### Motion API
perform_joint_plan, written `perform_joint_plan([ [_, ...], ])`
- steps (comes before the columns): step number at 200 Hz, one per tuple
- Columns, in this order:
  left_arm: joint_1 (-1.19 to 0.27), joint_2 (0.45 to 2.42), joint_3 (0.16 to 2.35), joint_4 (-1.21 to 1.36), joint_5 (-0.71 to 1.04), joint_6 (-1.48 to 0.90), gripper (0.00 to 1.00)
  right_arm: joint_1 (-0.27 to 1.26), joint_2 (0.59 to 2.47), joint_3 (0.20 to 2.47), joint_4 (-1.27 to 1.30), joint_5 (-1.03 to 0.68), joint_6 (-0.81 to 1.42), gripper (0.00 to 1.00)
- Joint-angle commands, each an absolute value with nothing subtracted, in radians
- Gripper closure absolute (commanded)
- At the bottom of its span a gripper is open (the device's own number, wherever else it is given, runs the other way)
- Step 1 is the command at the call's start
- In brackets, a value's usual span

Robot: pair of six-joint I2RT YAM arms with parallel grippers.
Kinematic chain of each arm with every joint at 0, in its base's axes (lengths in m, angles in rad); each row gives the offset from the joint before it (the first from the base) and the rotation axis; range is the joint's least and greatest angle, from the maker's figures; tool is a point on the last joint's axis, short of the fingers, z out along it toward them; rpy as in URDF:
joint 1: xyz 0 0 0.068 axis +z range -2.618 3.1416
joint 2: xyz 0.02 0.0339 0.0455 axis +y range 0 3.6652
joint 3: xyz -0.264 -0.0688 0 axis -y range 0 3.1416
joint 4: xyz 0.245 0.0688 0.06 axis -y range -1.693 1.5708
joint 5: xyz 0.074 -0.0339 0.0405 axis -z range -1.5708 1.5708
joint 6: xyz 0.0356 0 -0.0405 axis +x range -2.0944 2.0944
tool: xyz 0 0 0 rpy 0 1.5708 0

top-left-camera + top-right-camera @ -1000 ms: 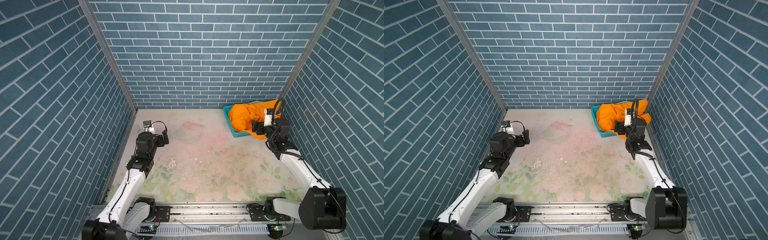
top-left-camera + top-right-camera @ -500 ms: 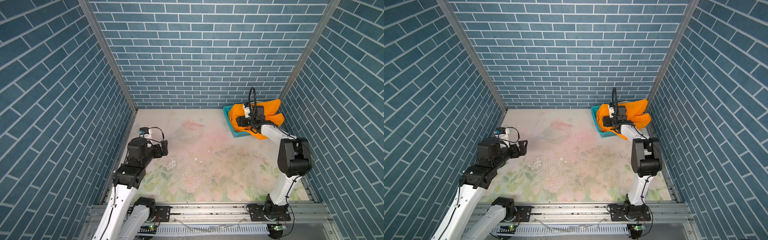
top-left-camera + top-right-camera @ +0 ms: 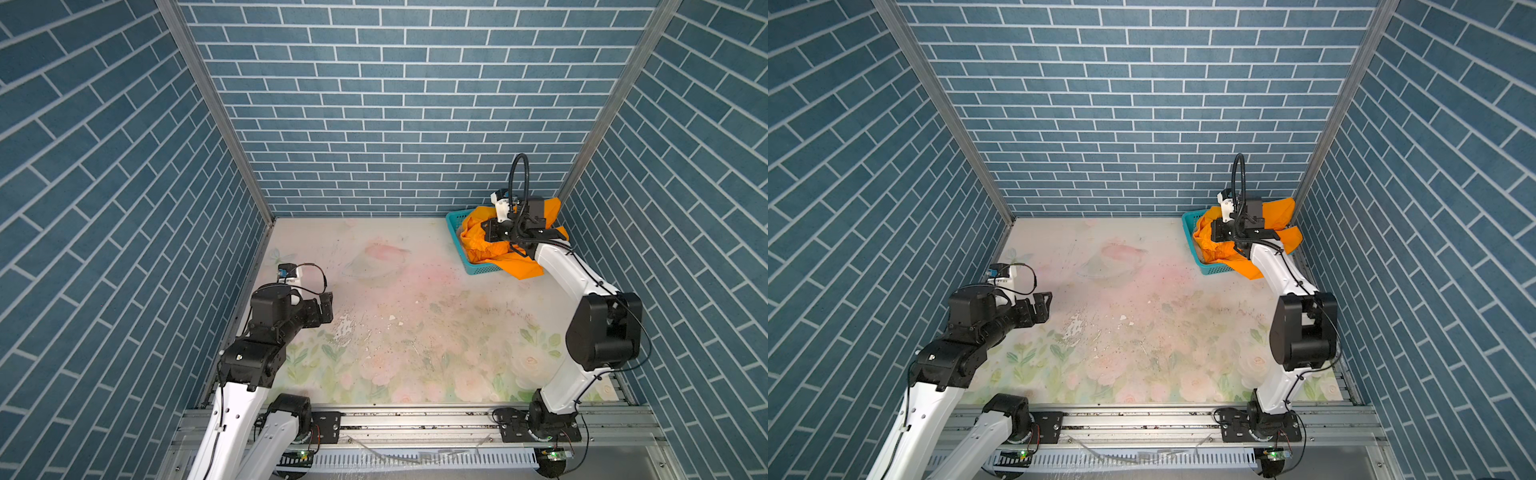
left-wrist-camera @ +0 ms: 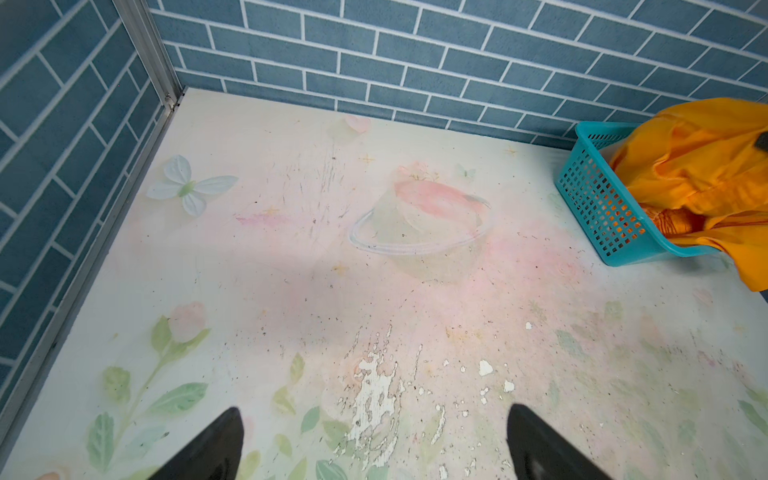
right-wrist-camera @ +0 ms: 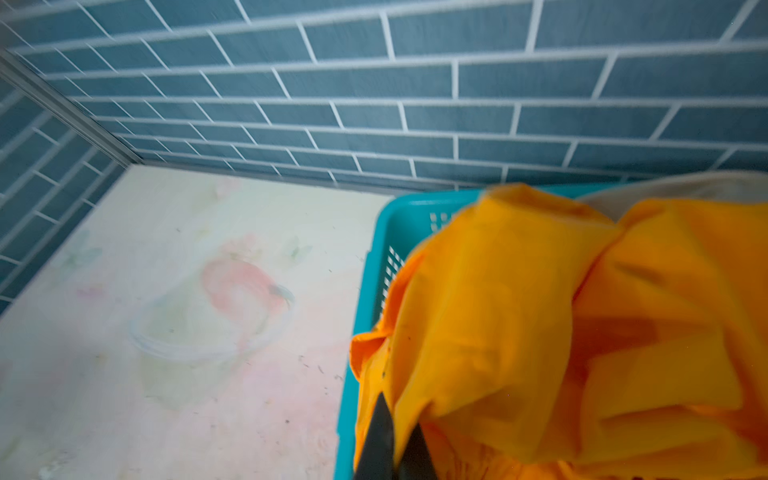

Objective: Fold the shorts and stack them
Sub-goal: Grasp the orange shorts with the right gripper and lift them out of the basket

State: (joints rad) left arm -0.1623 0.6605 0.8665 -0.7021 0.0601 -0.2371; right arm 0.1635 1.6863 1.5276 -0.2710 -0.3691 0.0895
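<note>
Right fingers pinch the orange shorts in the basket at 1 o'clock; left fingers gape wide at 8 o'clock. Nothing is folded or stacked yet.

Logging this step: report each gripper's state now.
Left gripper: open, holding nothing, above the table.
Right gripper: shut on a fold of the orange shorts in the basket.

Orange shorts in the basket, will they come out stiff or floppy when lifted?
Probably floppy: the shorts lie crumpled in soft folds and drape over the basket rim. Likely light, being thin cloth. A trailing leg may drag on the rim and tug the basket as the right gripper, shut on a fold, lifts.
</note>
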Motion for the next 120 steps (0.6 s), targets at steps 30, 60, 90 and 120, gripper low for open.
perform_joint_plan([
  [30,-0.166,0.658,0.953,-0.785,0.049,-0.174,0.00,0.351,1.574,1.937,-0.598,-0.570,0.131,1.00],
  [60,-0.166,0.672,1.003,-0.811,0.073,-0.166,0.00,0.505,1.628,2.195,-0.796,-0.584,0.141,1.00],
  [90,-0.166,0.675,1.068,-0.870,0.103,-0.160,0.00,0.613,1.656,2.286,-0.848,-0.676,0.203,1.00],
  [120,-0.166,0.653,1.112,-0.936,0.118,-0.133,0.00,0.691,1.690,2.273,-0.855,-0.794,0.248,1.00],
])
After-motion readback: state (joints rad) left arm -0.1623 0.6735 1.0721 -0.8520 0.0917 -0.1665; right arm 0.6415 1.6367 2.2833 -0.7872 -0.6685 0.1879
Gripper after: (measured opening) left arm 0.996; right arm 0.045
